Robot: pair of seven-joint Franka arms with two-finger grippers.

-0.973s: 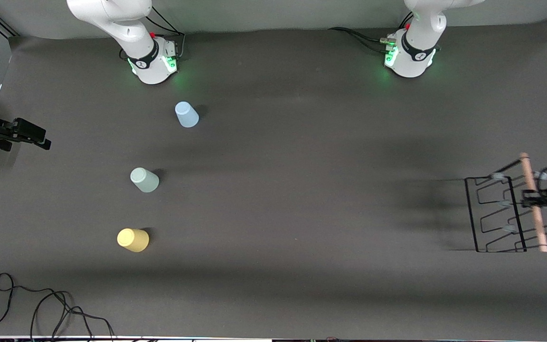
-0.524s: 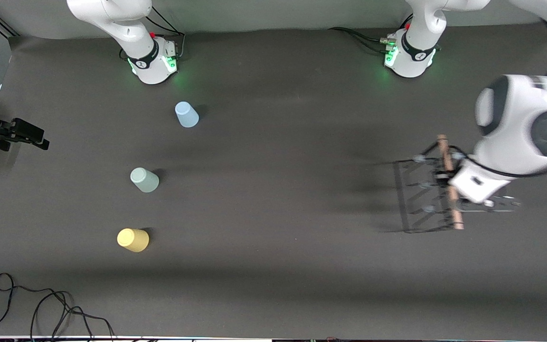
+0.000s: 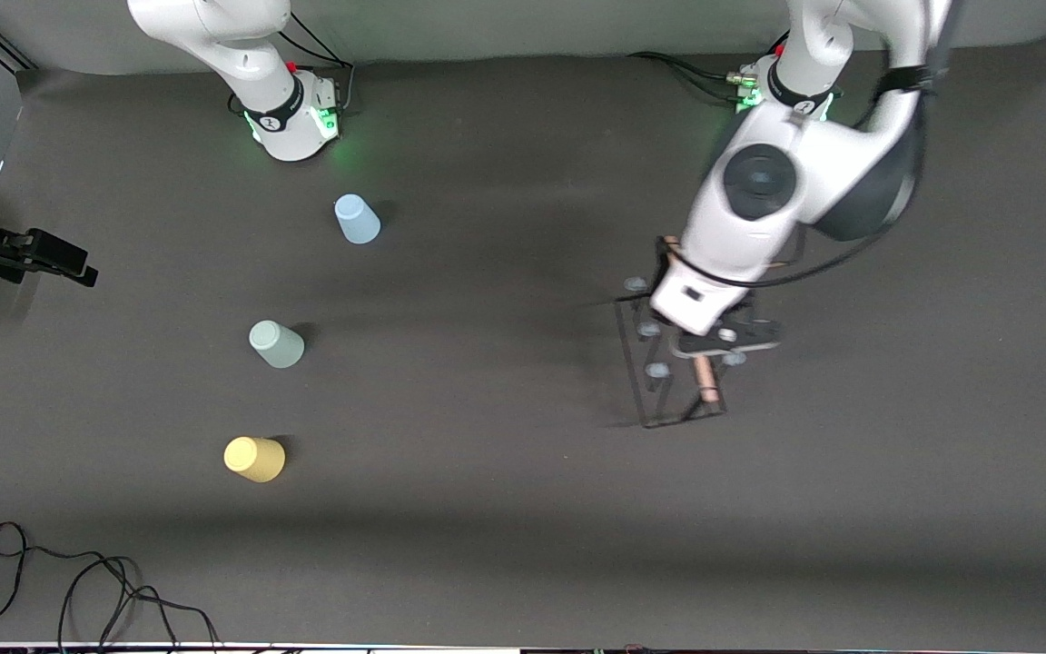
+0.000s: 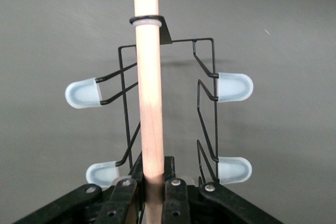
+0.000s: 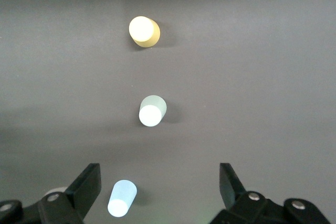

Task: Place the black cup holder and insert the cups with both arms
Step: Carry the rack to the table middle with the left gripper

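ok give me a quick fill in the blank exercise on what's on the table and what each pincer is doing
1. The left pincer is shut on the black cup holder by its wooden ____.
2. The right pincer hangs ____ and holds nothing.
3. Of the three upside-down cups, the yellow cup is ____ to the front camera.
4. Between the light blue cup and the yellow one stands the pale ____ cup.

Missing words: handle; open; nearest; green

1. The black cup holder (image 4: 207,103) is thin black wire, with a light wooden rod (image 4: 148,87) and translucent pale pegs (image 4: 234,86).
2. The three cups are plain pastels: light blue cup (image 3: 357,219), pale green cup (image 3: 276,343), yellow cup (image 3: 254,458).
3. The table (image 3: 505,509) is an even dark grey.
4. The arms are white with black bands; the left gripper (image 4: 152,192) and right gripper (image 5: 160,190) are black.
5. Both bases glow green.
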